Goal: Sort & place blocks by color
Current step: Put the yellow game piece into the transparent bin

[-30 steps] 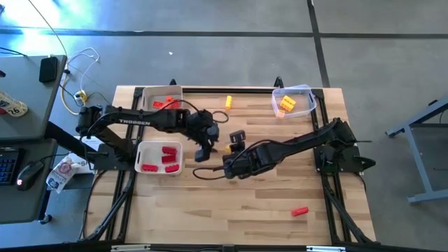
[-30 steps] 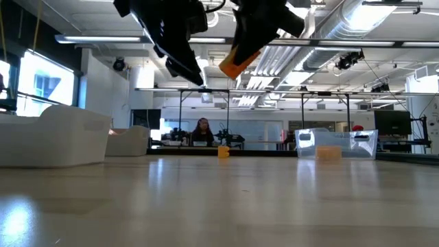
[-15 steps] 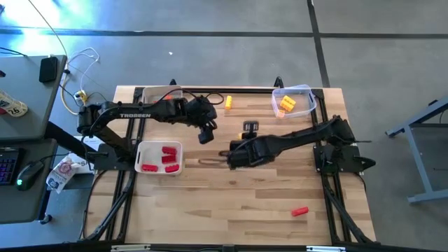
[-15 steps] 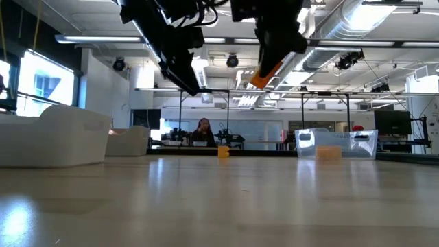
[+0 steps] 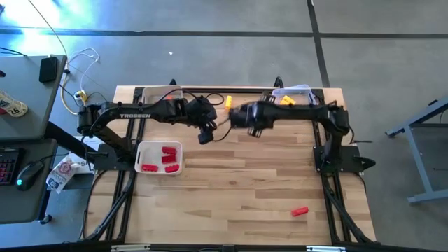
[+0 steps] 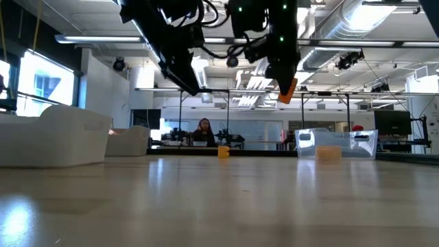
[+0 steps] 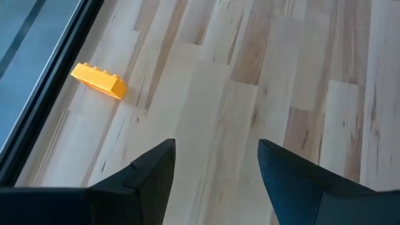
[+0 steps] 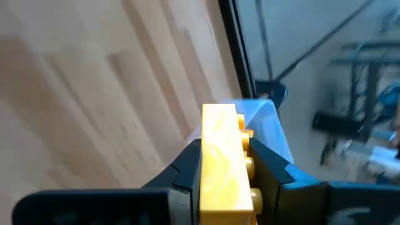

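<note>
A yellow-orange brick (image 8: 224, 164) is clamped in the right pincer (image 8: 226, 178), carried high over the far middle of the bench (image 5: 245, 189), apparently bound for the clear tub (image 5: 302, 91) of like-coloured bricks at far right, while the left pincer (image 7: 215, 164) hovers spread and empty near a loose yellow brick (image 7: 99, 81).

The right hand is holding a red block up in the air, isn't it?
Not quite: the block is yellow-orange, not red. The right wrist view shows it pinched between the right hand's fingers, and the low view shows it held up in the air above the table.
</note>
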Robot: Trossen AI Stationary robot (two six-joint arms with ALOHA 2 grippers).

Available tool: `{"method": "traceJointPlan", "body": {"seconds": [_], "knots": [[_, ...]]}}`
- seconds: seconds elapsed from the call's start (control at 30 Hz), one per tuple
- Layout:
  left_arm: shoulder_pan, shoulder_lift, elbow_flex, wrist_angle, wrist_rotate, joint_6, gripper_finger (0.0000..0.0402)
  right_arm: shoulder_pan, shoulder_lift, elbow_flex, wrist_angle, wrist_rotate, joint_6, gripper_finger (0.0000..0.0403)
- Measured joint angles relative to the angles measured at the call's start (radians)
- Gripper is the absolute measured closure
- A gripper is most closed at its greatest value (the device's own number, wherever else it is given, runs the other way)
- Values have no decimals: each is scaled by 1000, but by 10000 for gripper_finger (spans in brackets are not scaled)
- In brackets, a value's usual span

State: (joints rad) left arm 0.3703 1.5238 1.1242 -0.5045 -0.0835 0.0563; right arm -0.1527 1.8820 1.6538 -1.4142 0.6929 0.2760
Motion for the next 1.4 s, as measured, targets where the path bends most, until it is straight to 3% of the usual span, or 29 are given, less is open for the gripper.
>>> {"method": "traceJointPlan", "body": {"seconds": [0.57,1.0,1.4], "knots": [[-21,0,-1,0,1,0,190,-466,0,0,-28,-107,-9,331],[-84,0,-1,1,2,-81,190,-765,-1,0,-36,-437,-133,331],[-157,0,-1,7,-25,-177,190,-956,22,0,-5,-518,-254,331]]}}
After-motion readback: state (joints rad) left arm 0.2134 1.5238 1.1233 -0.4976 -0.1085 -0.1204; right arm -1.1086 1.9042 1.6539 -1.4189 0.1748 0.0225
